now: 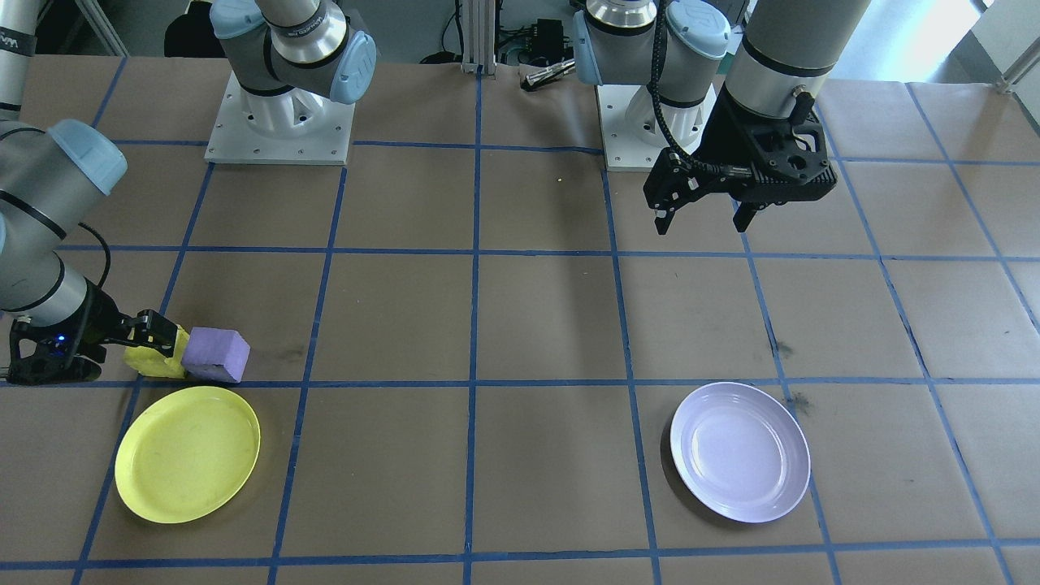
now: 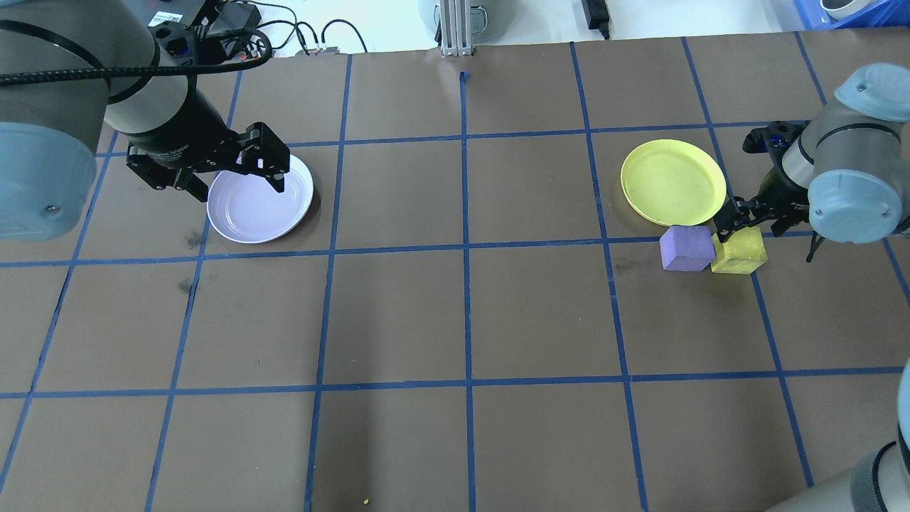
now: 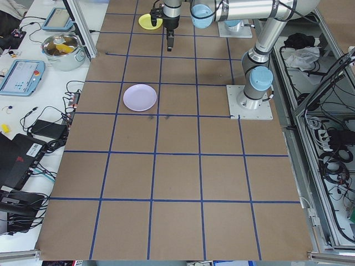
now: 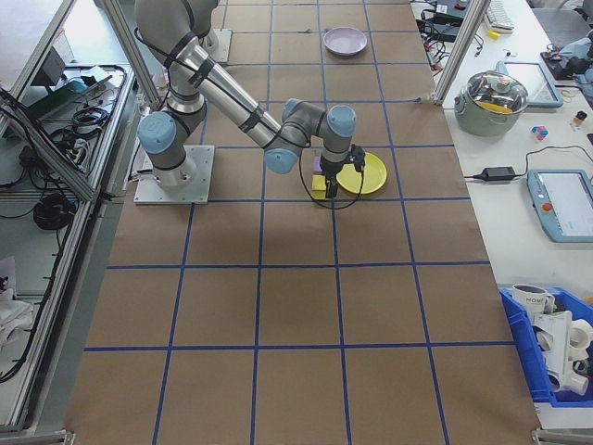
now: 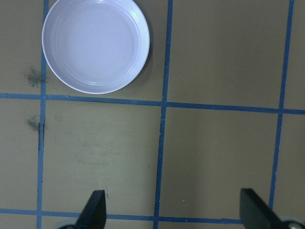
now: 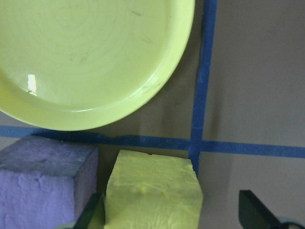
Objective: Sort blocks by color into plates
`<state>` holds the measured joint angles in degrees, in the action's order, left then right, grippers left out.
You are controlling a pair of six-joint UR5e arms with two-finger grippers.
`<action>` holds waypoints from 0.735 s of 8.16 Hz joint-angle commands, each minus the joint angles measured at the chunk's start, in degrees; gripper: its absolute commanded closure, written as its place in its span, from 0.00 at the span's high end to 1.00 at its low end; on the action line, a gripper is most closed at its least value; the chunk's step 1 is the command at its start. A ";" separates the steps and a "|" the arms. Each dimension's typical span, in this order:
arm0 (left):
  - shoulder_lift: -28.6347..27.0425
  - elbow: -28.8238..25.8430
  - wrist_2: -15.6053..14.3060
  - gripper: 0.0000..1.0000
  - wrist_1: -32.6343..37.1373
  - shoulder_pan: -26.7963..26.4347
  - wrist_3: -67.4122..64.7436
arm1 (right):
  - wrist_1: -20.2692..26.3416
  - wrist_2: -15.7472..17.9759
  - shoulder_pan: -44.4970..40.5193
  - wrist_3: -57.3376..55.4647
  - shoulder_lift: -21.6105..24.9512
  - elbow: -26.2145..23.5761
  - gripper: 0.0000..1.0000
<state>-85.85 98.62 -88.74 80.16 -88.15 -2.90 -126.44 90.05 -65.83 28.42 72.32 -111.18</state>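
Taking the yellow plate as the landmark and reading the overhead view from left to right: far off to the plate's left, the left gripper (image 2: 229, 171) hangs in the air above the near edge of the lavender plate (image 2: 260, 210). Its fingers are spread wide and hold nothing; its own wrist view shows only bare table between the two tips. It looks parked there, waiting, since neither block is on its side.

The lavender plate sits well apart from the yellow plate (image 2: 673, 181), probably so that each arm has its own drop spot. Both plates are bare, so the sorting is not yet begun.

Just in front of the yellow plate, across a blue tape line (image 2: 640, 240), the purple block (image 2: 687, 247) and the yellow block (image 2: 739, 254) rest on the table (image 2: 462, 320), side by side and touching or very nearly so.

Next comes the right gripper (image 2: 732, 222), low over the yellow block. Its fingers are open and straddle the block, one tip in the narrow gap by the purple block, the other well clear on the far side. They are not yet pressing on it. I judge this to be the moment before closing. The tight gap could nudge the purple block aside. The yellow block looks spongy and should give under the squeeze.
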 commanded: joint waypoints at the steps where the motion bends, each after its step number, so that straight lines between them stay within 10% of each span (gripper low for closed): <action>1: -0.28 0.17 -0.03 1.00 0.00 0.00 0.00 | 0.14 -0.22 0.00 -0.47 -0.86 -0.35 0.93; 4: -0.64 0.17 -0.03 1.00 0.00 0.00 0.00 | 2.07 -0.05 0.00 -0.47 -0.78 -0.26 0.46; 6: -0.55 0.09 -0.12 1.00 0.00 0.00 0.00 | 3.92 0.13 0.00 -0.56 0.01 0.61 0.43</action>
<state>-86.45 98.76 -88.78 80.16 -88.15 -2.90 -123.95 89.98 -65.83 27.96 71.63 -111.29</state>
